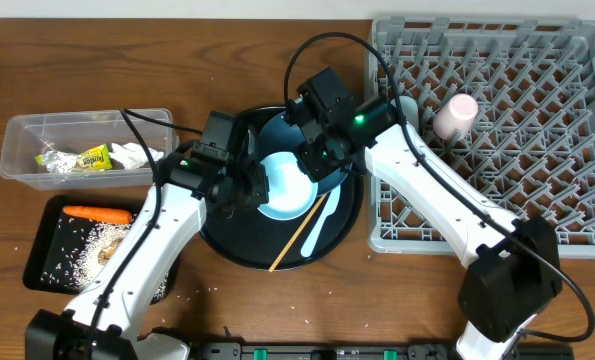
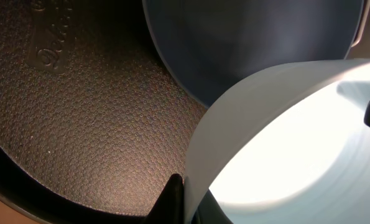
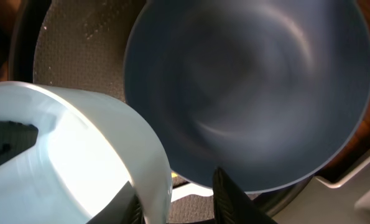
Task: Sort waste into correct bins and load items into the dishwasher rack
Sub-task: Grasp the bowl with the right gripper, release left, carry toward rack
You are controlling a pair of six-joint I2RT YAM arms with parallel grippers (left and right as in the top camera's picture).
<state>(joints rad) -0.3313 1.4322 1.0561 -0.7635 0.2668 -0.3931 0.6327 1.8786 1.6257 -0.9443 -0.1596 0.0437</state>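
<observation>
The far part of the plate and of the round tray is covered in the overhead view by the left arm and the right arm. The bowl is cut off in both wrist views, at the right and bottom edges in one and the left and bottom edges in the other. The rack is cropped at the right edge. Single grains of rice are too small to be told apart, and the print on the wrapper cannot be read.

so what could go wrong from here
The left end effector pinches only the rim of the light blue bowl, so the bowl may slip or tip. The right end effector sits at the rim of that bowl too, its open fingers on either side of it; the two could bump.
</observation>
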